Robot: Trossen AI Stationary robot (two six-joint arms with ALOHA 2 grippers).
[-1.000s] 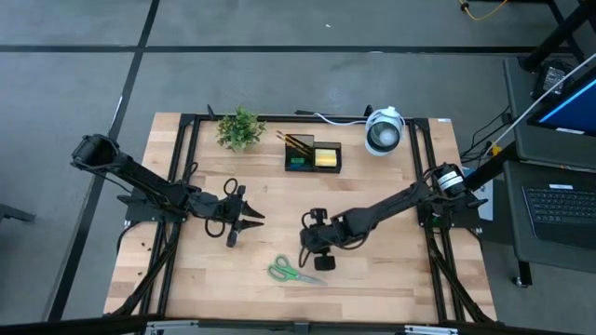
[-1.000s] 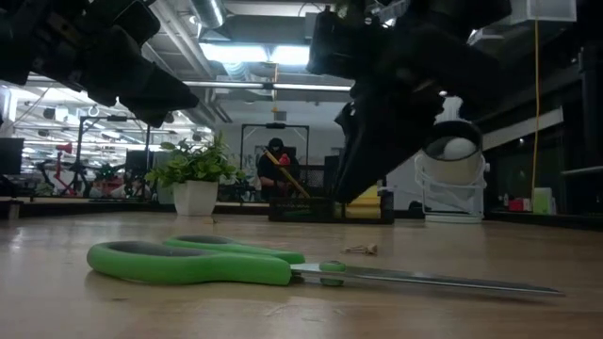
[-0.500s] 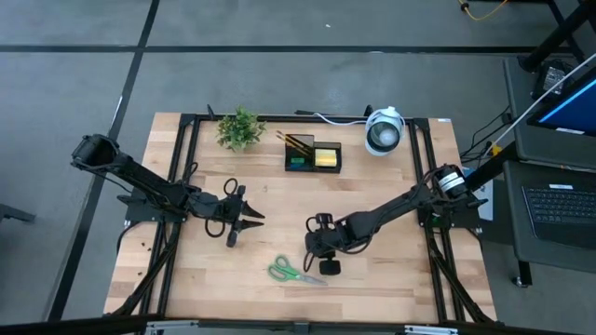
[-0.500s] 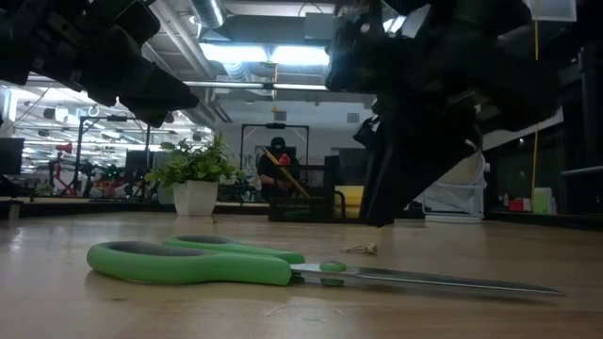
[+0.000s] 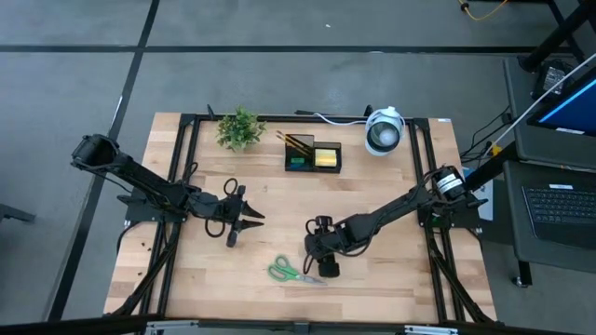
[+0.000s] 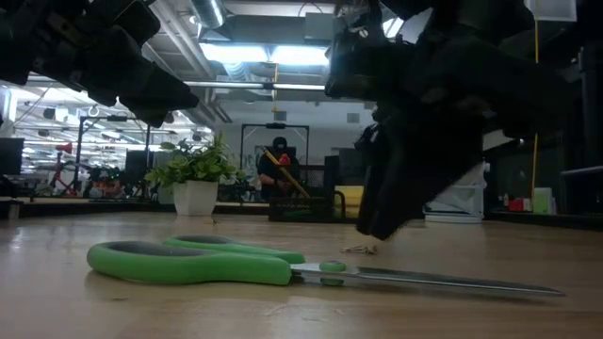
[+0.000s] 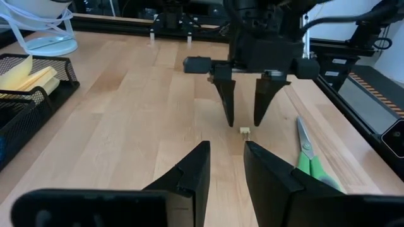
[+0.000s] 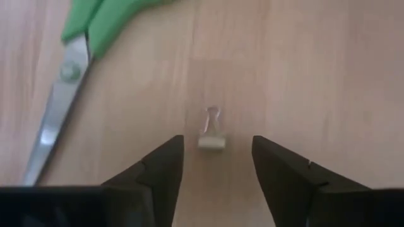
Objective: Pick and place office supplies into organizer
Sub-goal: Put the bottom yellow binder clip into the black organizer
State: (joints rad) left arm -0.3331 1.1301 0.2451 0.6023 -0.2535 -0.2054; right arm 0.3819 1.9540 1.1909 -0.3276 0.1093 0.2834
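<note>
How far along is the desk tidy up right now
Done: pencils and yellow sticky notes sit in the organizer. In hand: nothing; the open right gripper is poised over a small binder clip on the table. Left: that clip and the green scissors. The left gripper waits, open and empty.

The right end effector (image 7: 245, 120) has been moved nearer the green-handled scissors (image 5: 296, 273) and lowered over a small binder clip (image 8: 210, 135). Its fingers (image 8: 161, 165) have been spread wider, either side of the clip.

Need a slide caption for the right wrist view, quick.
Open right gripper poised over a small binder clip, green-handled scissors alongside.
</note>
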